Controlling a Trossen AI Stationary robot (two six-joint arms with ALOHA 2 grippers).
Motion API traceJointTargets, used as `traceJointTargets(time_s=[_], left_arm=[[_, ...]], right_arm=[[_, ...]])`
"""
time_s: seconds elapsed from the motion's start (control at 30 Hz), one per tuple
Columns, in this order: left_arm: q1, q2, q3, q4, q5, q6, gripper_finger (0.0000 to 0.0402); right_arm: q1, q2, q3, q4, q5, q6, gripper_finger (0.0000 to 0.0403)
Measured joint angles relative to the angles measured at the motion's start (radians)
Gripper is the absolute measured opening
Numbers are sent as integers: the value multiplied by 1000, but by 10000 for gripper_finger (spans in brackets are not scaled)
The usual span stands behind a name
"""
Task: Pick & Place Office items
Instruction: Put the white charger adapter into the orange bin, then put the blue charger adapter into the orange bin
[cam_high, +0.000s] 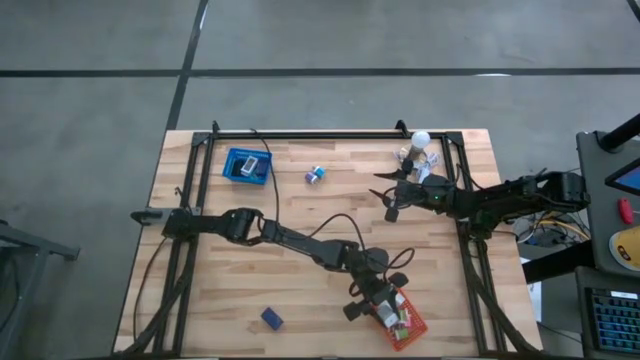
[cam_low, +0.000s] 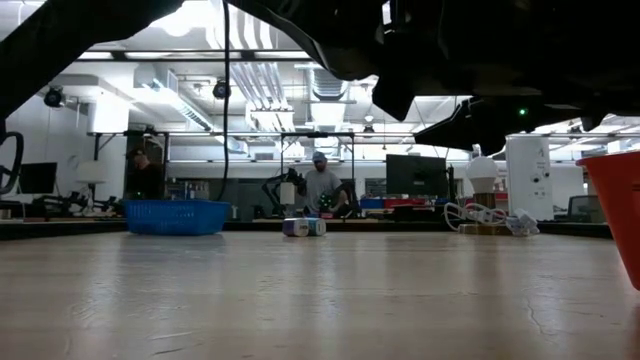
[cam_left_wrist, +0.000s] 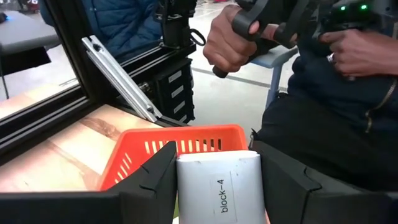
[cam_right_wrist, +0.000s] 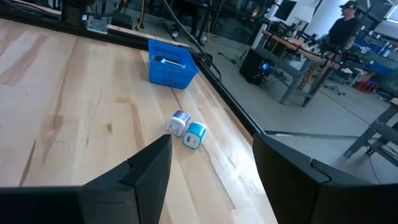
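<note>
Left wrist view: the left gripper (cam_left_wrist: 217, 186) is grasping a white block (cam_left_wrist: 219, 182) labelled "block-4" between its fingers, just above the orange basket (cam_left_wrist: 134, 146).
High view: the left gripper (cam_high: 372, 297) is hanging over the orange basket (cam_high: 412, 324) at the near right corner of the tabletop (cam_high: 300, 270); some items are already lying inside.
Right gripper (cam_high: 392, 196): it is waiting above the far right part of the tabletop, fingers apart, holding nothing.
Step in hand: by my judgement, the placing of the white block into the orange basket.
Next move: the left gripper probably needs to go a little lower over the basket and release; the block must clear the rim.
Other items: two small plug chargers, one purple and white and one blue, are lying together near the far middle; a blue block (cam_high: 271, 318) is lying near the front edge.
Blue basket (cam_high: 247, 166): it is standing at the far left with something inside.
Beyond the tabletop: a person's hand (cam_left_wrist: 231, 38) is gripping a handle.
</note>
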Motion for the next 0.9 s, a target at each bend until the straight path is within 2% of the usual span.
traceJointTargets(time_s=[0.23, 0.4, 0.5, 0.8, 0.9], left_arm=[[0, 0, 5, 1, -47, -12, 178], [0, 4, 3, 6, -77, -31, 263], [0, 2, 3, 17, -77, -36, 286], [4, -22, 3, 30, -79, -39, 281], [12, -61, -4, -30, -107, -9, 281]], right_arm=[[0, 0, 0, 0, 0, 0, 219], [0, 0, 0, 0, 0, 0, 219], [0, 0, 0, 0, 0, 0, 219], [0, 0, 0, -1, 0, 0, 219], [0, 0, 0, -11, -1, 3, 219]])
